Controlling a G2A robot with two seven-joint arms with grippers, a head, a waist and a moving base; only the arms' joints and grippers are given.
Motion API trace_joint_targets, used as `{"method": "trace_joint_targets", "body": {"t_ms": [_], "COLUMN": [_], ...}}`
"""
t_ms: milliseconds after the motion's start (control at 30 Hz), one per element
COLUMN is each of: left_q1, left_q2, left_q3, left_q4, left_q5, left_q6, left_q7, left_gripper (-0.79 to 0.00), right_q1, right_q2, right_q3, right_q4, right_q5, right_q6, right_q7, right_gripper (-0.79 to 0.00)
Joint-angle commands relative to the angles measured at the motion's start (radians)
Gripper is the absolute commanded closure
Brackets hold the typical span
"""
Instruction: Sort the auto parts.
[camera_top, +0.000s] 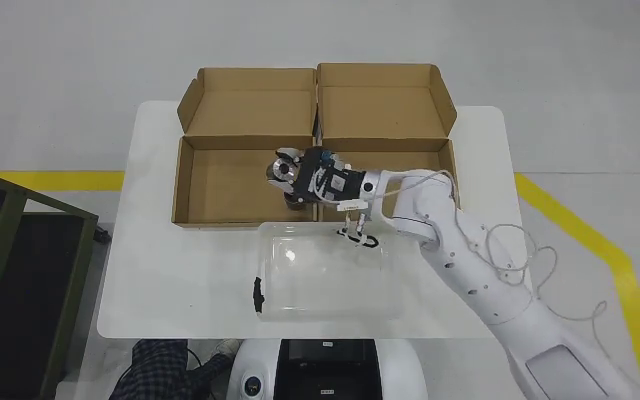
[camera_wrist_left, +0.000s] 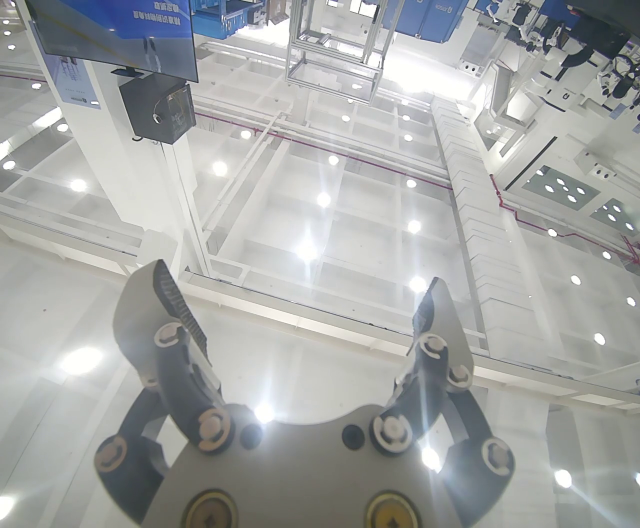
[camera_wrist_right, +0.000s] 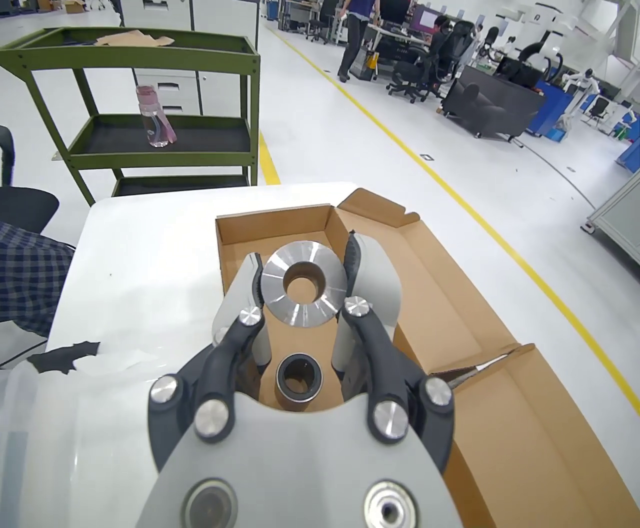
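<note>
My right gripper (camera_top: 284, 168) hangs over the right end of the left cardboard box (camera_top: 215, 188), shut on a silver metal disc (camera_wrist_right: 304, 285) with a round centre hole. The same disc (camera_top: 279, 172) appears between the fingers from above. A dark cylindrical bushing (camera_wrist_right: 298, 378) stands on the box floor (camera_wrist_right: 440, 320) just below the right gripper (camera_wrist_right: 305, 257). My left gripper (camera_wrist_left: 296, 279) points up at the ceiling, open and holding nothing.
A second open cardboard box (camera_top: 400, 110) adjoins the first on the right. A clear plastic bin (camera_top: 330, 285) sits at the table's front, with a black part at its left rim (camera_top: 258, 294). A green cart (camera_wrist_right: 130, 100) stands beyond the table.
</note>
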Motion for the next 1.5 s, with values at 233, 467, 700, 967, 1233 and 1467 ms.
{"method": "trace_joint_targets", "body": {"t_ms": [233, 467, 700, 967, 1233, 1467], "left_q1": [0.000, 0.000, 0.000, 0.000, 0.000, 0.000], "left_q2": [0.000, 0.000, 0.000, 0.000, 0.000, 0.000], "left_q3": [0.000, 0.000, 0.000, 0.000, 0.000, 0.000], "left_q4": [0.000, 0.000, 0.000, 0.000, 0.000, 0.000], "left_q5": [0.000, 0.000, 0.000, 0.000, 0.000, 0.000], "left_q6": [0.000, 0.000, 0.000, 0.000, 0.000, 0.000], "left_q7": [0.000, 0.000, 0.000, 0.000, 0.000, 0.000], "left_gripper": [-0.785, -0.785, -0.785, -0.785, -0.785, -0.785], "right_q1": [0.072, 0.133, 0.186, 0.226, 0.261, 0.287], "right_q2": [-0.049, -0.093, -0.136, -0.185, -0.238, -0.281], "right_q3": [-0.091, -0.161, -0.216, -0.271, -0.323, -0.355], "right_q4": [0.154, 0.256, 0.362, 0.459, 0.544, 0.611], "right_q5": [0.023, 0.016, 0.006, -0.004, -0.020, -0.040], "right_q6": [0.039, 0.055, 0.052, 0.049, 0.041, 0.029], "right_q7": [-0.008, -0.003, -0.002, 0.000, 0.014, 0.034], "right_gripper": [0.000, 0.000, 0.000, 0.000, 0.000, 0.000]}}
